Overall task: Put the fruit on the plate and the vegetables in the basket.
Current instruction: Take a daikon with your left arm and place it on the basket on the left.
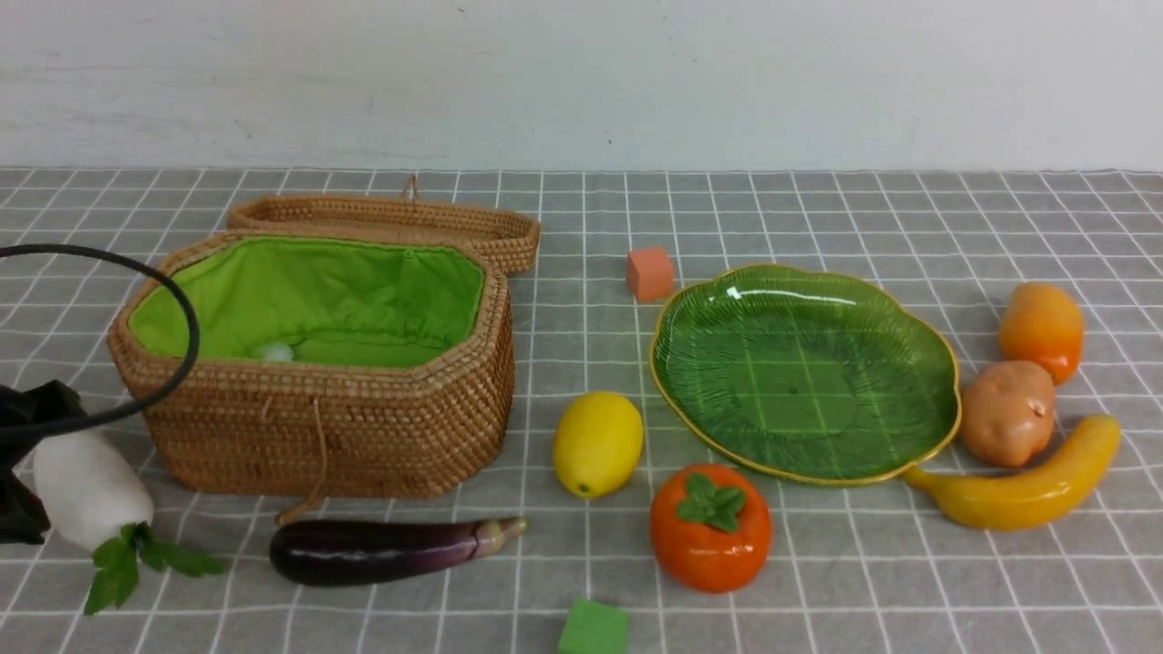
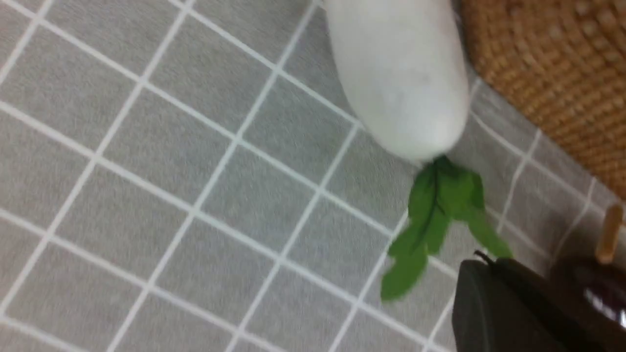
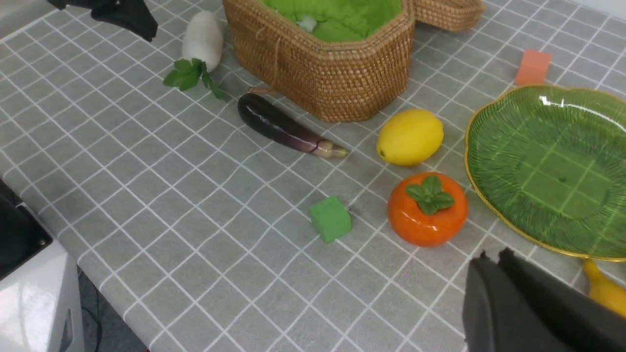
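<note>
Lower left: left gripper (image 1: 32, 413) closed, empty, just beside white radish (image 1: 91, 490). Right gripper (image 3: 494, 266) closed, empty. Likely risk: unopened jaws shoving radish toward eggplant (image 1: 382, 549).

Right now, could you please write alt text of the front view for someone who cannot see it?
An open wicker basket on the left and an empty green leaf plate on the right sit on a checked cloth. By the basket lie radish and eggplant; lemon, persimmon, banana, potato and mango surround the plate.
</note>
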Controlling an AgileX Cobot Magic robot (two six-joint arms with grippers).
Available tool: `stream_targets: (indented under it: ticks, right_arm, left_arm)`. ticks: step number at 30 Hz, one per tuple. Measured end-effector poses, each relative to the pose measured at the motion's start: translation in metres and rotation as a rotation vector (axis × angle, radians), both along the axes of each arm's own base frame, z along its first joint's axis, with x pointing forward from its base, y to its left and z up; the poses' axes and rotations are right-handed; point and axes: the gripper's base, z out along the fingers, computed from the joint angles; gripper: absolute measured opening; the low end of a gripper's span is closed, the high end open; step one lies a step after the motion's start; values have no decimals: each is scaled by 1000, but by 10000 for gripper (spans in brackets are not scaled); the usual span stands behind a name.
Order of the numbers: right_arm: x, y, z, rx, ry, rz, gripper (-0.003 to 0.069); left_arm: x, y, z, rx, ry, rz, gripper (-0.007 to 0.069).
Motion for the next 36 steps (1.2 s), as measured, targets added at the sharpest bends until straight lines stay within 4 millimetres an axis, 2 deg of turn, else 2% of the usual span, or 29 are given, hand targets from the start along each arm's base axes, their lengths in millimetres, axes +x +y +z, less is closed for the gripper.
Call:
stream_targets:
  ticks: [2,7,8,9,13,14,16,18,21,28,33,36]
  right_arm:
    - [0,0,0,-5,-5,6,17]
    - [0,0,0,-7,-7,7,18]
    - [0,0,0,-7,-7,7,18]
    - [0,0,0,-7,-7,7,18]
    - [0,0,0,-7,-7,7,18]
    - [0,0,0,-7,-7,7,18]
    - [0,0,0,-7,-7,7,18]
    - [0,0,0,-7,-7,7,18]
    - [0,0,0,-6,-8,6,18]
    - [1,0,1,0,-17,2,18]
    - [1,1,3,23,-27,4,17]
    - [0,2,3,34,-24,10,17]
  left_arm:
    - [7,6,-5,-13,-24,10,-1]
    - [21,10,-19,-7,-29,8,152]
    - [22,11,-20,-7,-28,9,162]
    - [25,12,-24,-1,-28,12,256]
    - [34,17,-33,26,-51,22,489]
    - [35,17,-33,31,-57,24,508]
    - [41,20,-40,41,-70,34,597]
    - [47,23,-48,47,-75,44,629]
    - [54,26,-59,53,-79,58,629]
    - [66,30,-85,37,-60,96,539]
    - [68,31,-98,27,-22,96,524]
    - [67,30,-98,21,-9,93,504]
